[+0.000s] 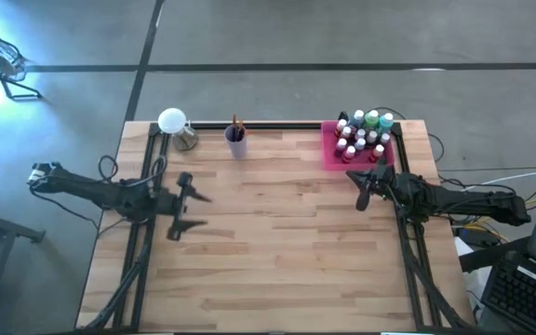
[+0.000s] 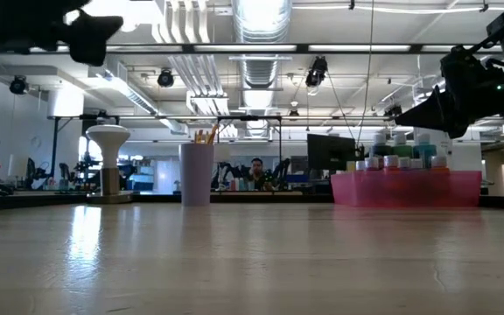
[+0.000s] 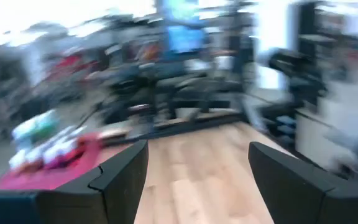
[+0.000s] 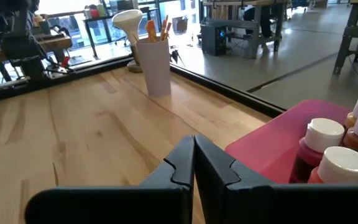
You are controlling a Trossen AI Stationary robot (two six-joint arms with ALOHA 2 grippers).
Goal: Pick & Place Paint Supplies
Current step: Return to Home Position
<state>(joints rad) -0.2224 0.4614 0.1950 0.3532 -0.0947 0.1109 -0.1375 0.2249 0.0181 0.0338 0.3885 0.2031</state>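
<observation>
Several white-capped paint bottles (image 1: 366, 130) stand upright on a pink tray (image 1: 331, 154) at the table's far right corner. They also show in the right wrist view (image 4: 323, 148) and the low view (image 2: 401, 156). Brushes (image 4: 156, 28) stick up out of a lilac cup (image 1: 236, 141) at the far edge. My right gripper (image 1: 361, 194) is shut with nothing in it. It hangs just off the tray's near left corner (image 4: 272, 140) and above the wood. My left gripper (image 1: 201, 210) hangs open and level over the table's left half, pointing toward the right edge.
A white mushroom-shaped lamp (image 1: 171, 121) stands at the far edge, left of the cup. Black frame rails (image 1: 138, 251) run along both sides of the table. Bare wood (image 1: 277, 242) spans the middle and near part. A person (image 2: 256, 170) sits far behind the table.
</observation>
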